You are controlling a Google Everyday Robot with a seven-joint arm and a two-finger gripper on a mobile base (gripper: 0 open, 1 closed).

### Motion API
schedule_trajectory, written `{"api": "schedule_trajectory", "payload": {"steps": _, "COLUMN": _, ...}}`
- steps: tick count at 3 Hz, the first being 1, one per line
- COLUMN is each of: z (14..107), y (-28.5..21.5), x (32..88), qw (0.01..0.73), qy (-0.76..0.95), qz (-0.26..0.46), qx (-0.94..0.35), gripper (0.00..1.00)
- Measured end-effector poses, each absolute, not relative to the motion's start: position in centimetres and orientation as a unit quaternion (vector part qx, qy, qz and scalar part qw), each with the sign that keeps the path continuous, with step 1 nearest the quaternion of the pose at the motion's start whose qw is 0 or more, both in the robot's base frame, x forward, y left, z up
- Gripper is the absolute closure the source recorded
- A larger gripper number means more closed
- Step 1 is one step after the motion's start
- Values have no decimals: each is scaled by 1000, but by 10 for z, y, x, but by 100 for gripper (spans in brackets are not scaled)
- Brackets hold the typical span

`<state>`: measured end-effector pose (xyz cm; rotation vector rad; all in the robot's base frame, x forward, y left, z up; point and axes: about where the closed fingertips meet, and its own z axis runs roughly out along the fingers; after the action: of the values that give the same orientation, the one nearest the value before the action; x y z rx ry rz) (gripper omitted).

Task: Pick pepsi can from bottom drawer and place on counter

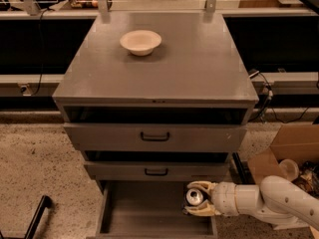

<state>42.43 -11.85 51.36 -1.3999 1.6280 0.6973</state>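
The bottom drawer [144, 214] is pulled open at the foot of the grey cabinet. My gripper [196, 198] reaches in from the right, above the drawer's right side. Its pale fingers [198, 185] are closed around the pepsi can [194, 197], whose silver top faces the camera; its blue side is mostly hidden. The can is held above the drawer floor. The counter [199, 63] is the cabinet's flat grey top, with a white bowl [140, 42] at its back left.
Two upper drawers with black handles [155, 137] sit slightly open above the bottom one. An open cardboard box [289, 156] with clutter stands on the floor at the right. A black bar [37, 215] lies at the lower left. Cables hang at the cabinet's right.
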Motion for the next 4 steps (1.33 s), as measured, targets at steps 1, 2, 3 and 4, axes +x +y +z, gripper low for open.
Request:
{"api": "schedule_trajectory", "payload": {"steps": 1, "z": 511, "y": -117, "x": 424, "qw": 427, "qy": 652, "qz": 281, "qx": -560, "gripper": 100}}
{"api": "schedule_trajectory", "payload": {"steps": 2, "z": 545, "y": -111, "x": 407, "qw": 394, "qy": 626, "qz": 277, "qx": -613, "gripper": 100}}
{"api": "schedule_trajectory", "payload": {"steps": 3, "z": 603, "y": -91, "x": 365, "qw": 331, "qy": 592, "qz": 296, "qx": -673, "gripper": 100}}
{"api": "schedule_trajectory", "payload": {"steps": 4, "z": 703, "y": -87, "x": 370, "qw": 295, "qy": 581, "qz": 284, "qx": -703, "gripper": 100}}
